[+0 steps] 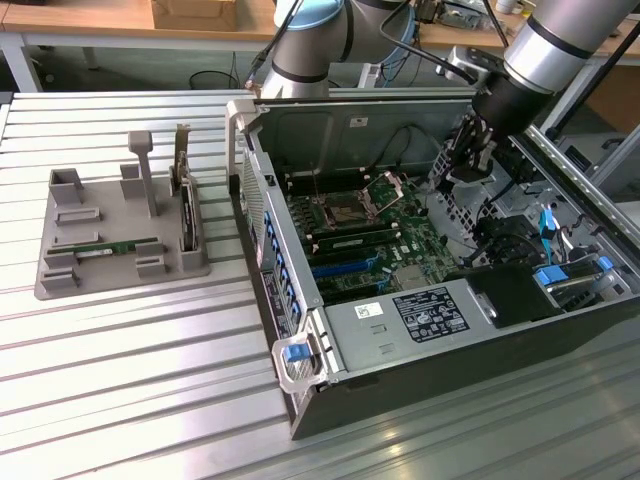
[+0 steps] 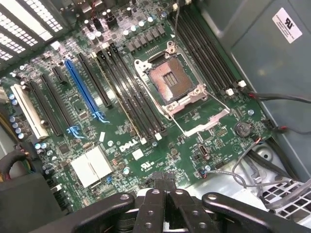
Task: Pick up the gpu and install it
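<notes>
The gpu, an upright dark card with a metal bracket, stands in a slot of the grey holder on the exterior view's left. My gripper hangs far from it, inside the open computer case, above the far side of the motherboard. In the wrist view the gripper is shut with nothing between its fingers. Below it lies the motherboard with its bare CPU socket and the black memory slots.
A thin green stick lies in the holder beside the gpu. A blue expansion slot and loose cables lie inside the case. The raised case wall stands between the holder and the motherboard.
</notes>
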Robot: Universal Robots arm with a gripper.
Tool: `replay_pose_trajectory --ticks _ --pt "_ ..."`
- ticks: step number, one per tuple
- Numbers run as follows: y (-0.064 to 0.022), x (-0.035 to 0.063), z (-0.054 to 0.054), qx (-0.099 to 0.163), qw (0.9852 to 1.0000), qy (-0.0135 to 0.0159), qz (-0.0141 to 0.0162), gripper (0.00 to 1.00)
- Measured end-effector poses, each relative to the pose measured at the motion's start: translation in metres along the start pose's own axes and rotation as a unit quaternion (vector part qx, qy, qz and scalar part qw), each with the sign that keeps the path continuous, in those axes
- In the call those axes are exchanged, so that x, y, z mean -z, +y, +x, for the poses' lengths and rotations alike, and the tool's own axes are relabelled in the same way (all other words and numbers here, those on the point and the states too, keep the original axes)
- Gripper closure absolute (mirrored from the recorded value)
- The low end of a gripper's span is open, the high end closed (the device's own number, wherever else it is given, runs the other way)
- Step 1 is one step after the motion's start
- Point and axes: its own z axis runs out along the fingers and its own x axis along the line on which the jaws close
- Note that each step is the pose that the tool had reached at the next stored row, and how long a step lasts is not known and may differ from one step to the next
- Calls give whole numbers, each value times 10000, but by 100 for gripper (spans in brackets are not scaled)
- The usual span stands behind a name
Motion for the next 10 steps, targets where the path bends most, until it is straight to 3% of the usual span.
replay_pose_trajectory --ticks 10 --pt "0 0 0 -562 9984 -81 -15 90"
